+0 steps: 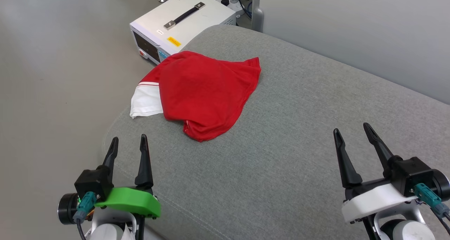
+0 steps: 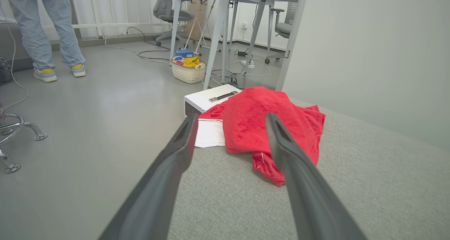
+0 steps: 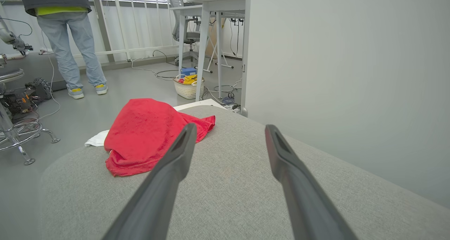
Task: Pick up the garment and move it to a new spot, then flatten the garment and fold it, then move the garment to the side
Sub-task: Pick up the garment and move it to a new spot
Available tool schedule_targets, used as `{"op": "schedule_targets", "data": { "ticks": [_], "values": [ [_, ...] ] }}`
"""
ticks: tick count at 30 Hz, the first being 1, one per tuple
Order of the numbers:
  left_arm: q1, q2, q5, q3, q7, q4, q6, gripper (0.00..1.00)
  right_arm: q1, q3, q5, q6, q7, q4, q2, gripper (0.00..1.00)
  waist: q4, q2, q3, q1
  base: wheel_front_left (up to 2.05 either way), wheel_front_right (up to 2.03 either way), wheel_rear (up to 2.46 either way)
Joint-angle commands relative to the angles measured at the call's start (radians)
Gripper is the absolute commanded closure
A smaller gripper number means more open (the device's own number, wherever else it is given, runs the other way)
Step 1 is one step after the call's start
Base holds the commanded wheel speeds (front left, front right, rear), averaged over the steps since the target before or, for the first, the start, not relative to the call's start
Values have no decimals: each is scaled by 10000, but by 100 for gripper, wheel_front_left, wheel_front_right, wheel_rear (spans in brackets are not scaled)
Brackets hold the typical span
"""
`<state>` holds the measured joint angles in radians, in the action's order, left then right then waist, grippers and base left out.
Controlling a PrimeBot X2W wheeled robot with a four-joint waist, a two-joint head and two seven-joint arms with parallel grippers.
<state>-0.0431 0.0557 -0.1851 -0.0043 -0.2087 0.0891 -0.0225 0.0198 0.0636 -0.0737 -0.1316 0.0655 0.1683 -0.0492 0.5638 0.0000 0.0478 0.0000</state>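
The garment (image 1: 204,92), a red shirt with a white sleeve, lies bunched in a heap near the left edge of the grey cushioned surface (image 1: 299,138). Its white sleeve (image 1: 146,101) hangs toward that edge. My left gripper (image 1: 128,143) stands open at the lower left, short of the heap and holding nothing. My right gripper (image 1: 351,133) is open at the lower right, well away from the cloth. In the left wrist view the garment (image 2: 246,124) lies straight ahead between the fingers; in the right wrist view the garment (image 3: 144,134) sits ahead and to the left.
A white box with a black handle (image 1: 182,22) stands on the floor just behind the surface's left end. A pale wall (image 1: 351,29) runs along the far side. A person (image 3: 70,39) stands across the room beside a basket (image 2: 188,71), desks and a stool base (image 3: 21,134).
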Motion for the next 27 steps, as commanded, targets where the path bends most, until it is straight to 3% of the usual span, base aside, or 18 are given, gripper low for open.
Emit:
{"op": "schedule_targets", "data": {
  "ticks": [1,7,13,20,27],
  "values": [
    [-209,-46,-134,-32,-111,47,-13,0,-59,12,9,8,17,105,-49,0,132,0,43,0,0,0,0],
    [-403,-49,-249,-115,-236,237,-78,0,-100,-21,12,8,-8,314,-68,0,387,0,137,0,0,0,0],
    [-1090,-51,-386,-277,-360,949,-457,0,-306,-75,115,9,-212,683,-170,0,450,0,533,0,0,0,0],
    [-3175,356,-642,-535,-375,2700,-880,0,-917,26,215,9,-649,1270,-543,0,-3,0,1583,0,0,0,0],
    [-5481,1043,-1227,-597,594,3663,-1024,0,-1433,-79,215,9,-948,1663,-820,0,-886,0,2614,0,0,0,0]
  ]
}}
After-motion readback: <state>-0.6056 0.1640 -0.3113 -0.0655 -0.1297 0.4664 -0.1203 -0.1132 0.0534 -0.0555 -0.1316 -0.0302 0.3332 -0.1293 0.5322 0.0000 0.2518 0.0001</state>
